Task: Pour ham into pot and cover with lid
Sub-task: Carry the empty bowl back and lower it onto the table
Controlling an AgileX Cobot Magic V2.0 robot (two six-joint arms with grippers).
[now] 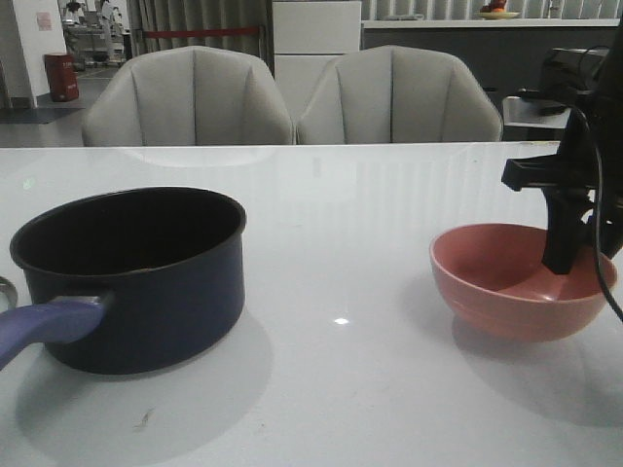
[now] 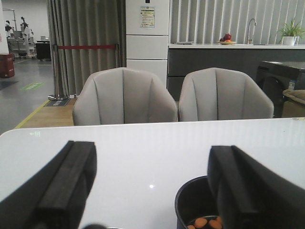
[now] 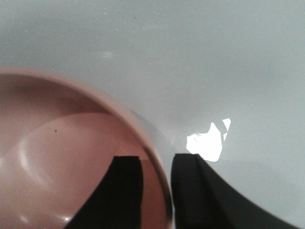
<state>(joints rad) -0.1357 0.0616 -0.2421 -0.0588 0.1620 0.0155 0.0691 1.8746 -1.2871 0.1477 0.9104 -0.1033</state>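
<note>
Ham already lies in the pot on the bench, the bowl empty with right jaws straddling its rim, left jaws spread, lidding left.

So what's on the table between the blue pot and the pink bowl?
Nothing: between the pot and the bowl the front view shows only bare white table.

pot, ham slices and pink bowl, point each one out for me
pot (image 1: 165, 292), front view, on its dark blue outer wall
ham slices (image 2: 200, 222), left wrist view, on one orange slice inside the pot
pink bowl (image 1: 487, 302), front view, on its outer wall
</note>
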